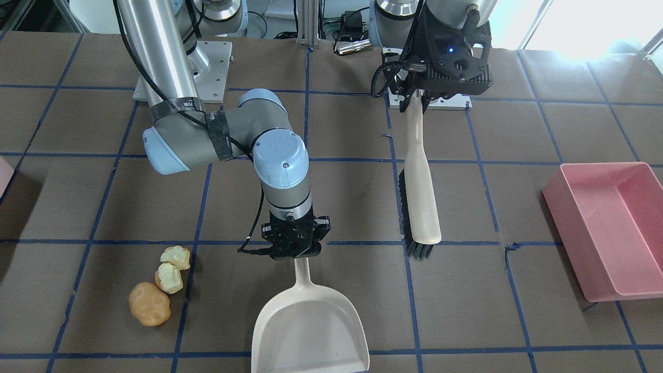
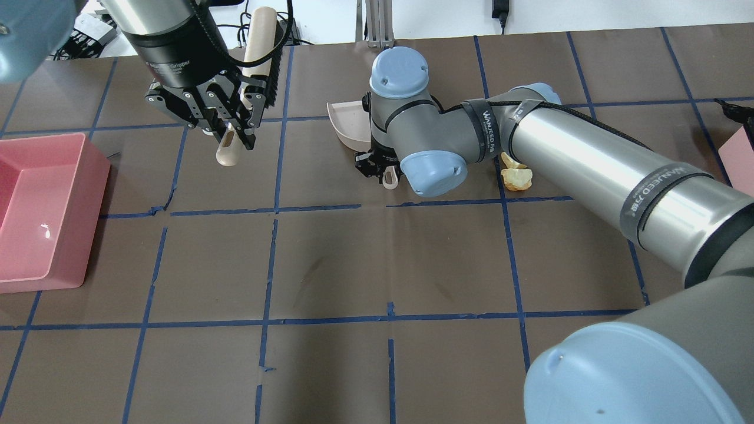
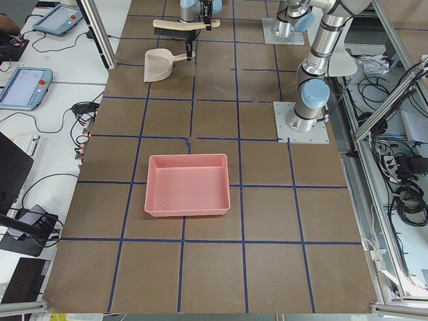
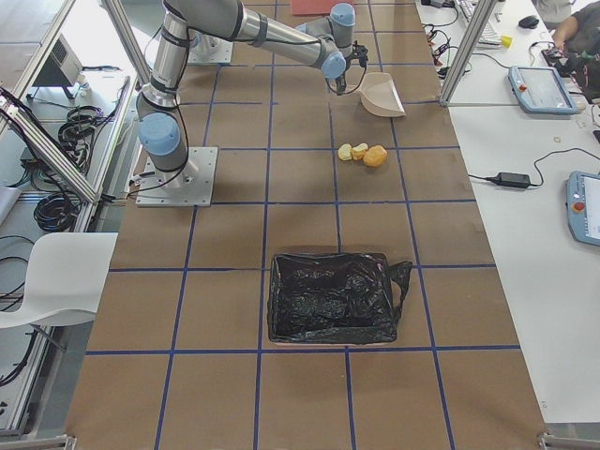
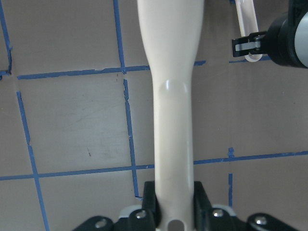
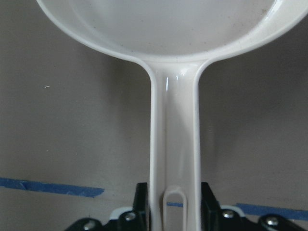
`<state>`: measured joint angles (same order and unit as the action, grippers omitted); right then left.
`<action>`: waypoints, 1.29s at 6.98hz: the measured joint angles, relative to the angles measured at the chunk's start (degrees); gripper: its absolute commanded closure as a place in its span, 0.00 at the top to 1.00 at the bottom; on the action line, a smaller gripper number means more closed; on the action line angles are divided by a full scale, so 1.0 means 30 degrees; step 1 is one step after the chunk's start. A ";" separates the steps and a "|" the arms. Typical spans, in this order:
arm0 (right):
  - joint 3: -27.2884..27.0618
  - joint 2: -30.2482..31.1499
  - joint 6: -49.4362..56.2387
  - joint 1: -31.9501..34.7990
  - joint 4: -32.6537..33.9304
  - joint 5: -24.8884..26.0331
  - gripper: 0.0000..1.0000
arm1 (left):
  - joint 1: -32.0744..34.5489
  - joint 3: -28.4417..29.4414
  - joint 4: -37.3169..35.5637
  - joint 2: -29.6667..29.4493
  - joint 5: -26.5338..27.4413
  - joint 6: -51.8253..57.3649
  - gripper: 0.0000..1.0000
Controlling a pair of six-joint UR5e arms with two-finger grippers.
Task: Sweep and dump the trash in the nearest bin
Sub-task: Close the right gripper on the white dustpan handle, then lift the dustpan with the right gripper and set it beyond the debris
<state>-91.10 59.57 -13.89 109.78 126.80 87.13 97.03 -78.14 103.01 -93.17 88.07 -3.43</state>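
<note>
A: Containers, quick?
B: Big pink tub (image 1: 606, 228) at robot's left end of worktop (image 1: 342, 207), nothing in it. Pale pink bin (image 1: 4, 175) at opp. end, only a corner sliver in front view, so inside not visible there. Right-side view shows that same bin whole, lined w/ black bag (image 4: 330, 298); contents can't tell.
A: Dustpan?
B: Dustpan (image 1: 311, 326) lies on worktop w/ mouth away from robot. Pan is bare bar a few specks. Right pincer (image 1: 296, 255) is clamped on its handle, fingers tight on both sides.
A: Left one?
B: Left pincer (image 1: 414, 101) is closed round the handle of the brush (image 1: 422, 207), bristles facing dustpan side.
A: Trash?
B: Trash (image 1: 169, 278) is on worktop in a tight cluster: orange-brown lump (image 1: 149, 303) + 2 pale chunks (image 1: 175, 257). It's near right pincer, off to robot's right of it, clear of dustpan, not touching. It's well apart from left pincer, w/ dustpan between. Bin is further out on the trash's side.
</note>
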 measured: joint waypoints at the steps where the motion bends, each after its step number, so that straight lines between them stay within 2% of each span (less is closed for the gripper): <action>1: 0.0017 0.0041 0.0144 -0.0034 -0.0039 0.0035 0.04 | 0.0000 0.0000 0.0001 0.0000 0.0000 0.0007 0.00; 5: 0.0125 0.0939 0.2366 -0.0420 -0.0954 0.0867 0.01 | 0.0000 0.0000 0.0000 0.0026 0.0000 0.0004 0.00; 7: 0.0108 0.2194 0.5251 -0.1517 -0.2262 0.1047 0.01 | 0.0000 0.0000 0.0019 0.0030 0.0000 0.0001 0.00; 9: 0.0137 0.4009 0.9749 -0.3807 -0.4870 0.1025 0.00 | 0.0000 0.0001 0.0029 0.0049 -0.0007 0.0001 0.00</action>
<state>-90.69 71.60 15.35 98.36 112.19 90.20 97.03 -78.13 103.09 -93.02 88.04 -3.43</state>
